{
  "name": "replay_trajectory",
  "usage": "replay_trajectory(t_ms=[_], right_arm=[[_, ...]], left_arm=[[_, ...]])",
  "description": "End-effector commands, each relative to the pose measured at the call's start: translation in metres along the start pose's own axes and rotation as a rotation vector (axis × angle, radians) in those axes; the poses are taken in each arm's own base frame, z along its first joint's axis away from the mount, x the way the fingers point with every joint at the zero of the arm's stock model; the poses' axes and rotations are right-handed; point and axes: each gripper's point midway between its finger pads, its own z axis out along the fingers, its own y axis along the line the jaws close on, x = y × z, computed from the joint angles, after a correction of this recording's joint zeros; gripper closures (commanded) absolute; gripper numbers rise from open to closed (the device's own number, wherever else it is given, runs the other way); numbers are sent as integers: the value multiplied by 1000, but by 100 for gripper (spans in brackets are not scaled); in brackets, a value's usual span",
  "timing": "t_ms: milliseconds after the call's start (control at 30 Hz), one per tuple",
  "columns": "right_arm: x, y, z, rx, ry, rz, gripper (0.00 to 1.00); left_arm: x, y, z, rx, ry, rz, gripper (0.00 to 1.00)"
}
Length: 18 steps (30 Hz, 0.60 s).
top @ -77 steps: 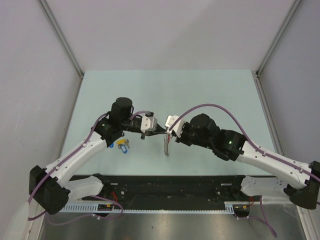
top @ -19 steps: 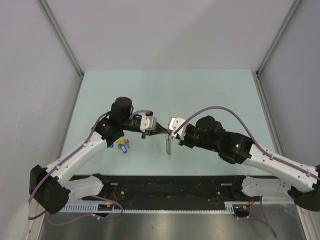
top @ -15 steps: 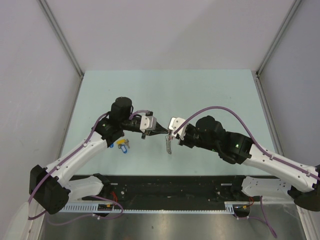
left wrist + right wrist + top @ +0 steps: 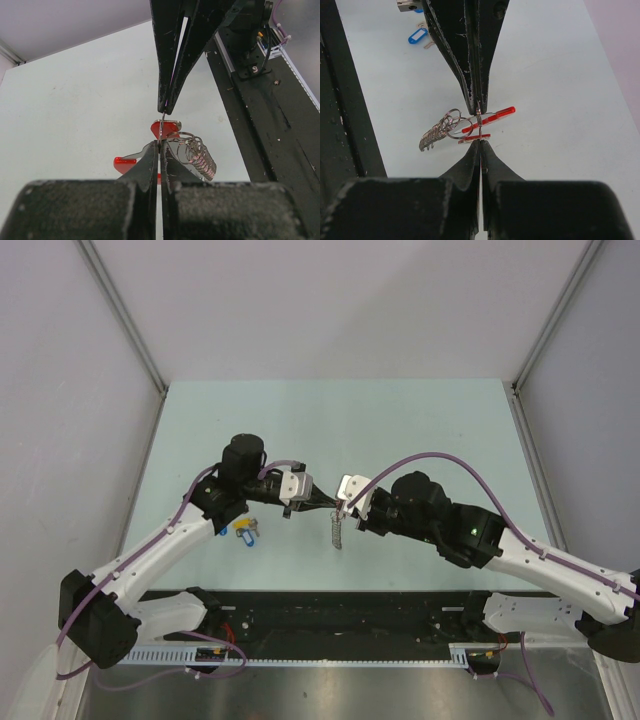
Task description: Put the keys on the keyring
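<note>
At centre frame, the black left gripper (image 4: pixel 160 146) and black right gripper (image 4: pixel 480 143), both fully closed, are pinching the red-banded, grey-chained metal keyring (image 4: pixel 496 115).

keyring (image 4: pixel 440 133): we see glossy red plastic, shiny steel coils
fingers (image 4: pixel 462 55): matt black, scuffed pale
tabletop (image 4: pixel 545 75): smooth, matt, we note
</note>
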Motion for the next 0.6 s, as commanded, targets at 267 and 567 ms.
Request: replay_trajectory(t_ms=[267, 567], right_arm=[[-34, -10, -3, 29, -102, 3, 100], [-40, -7, 0, 12, -127, 7, 100]], left_arm=[[-9, -7, 3, 38, -25, 21, 100], [-10, -10, 6, 51, -21, 17, 100]])
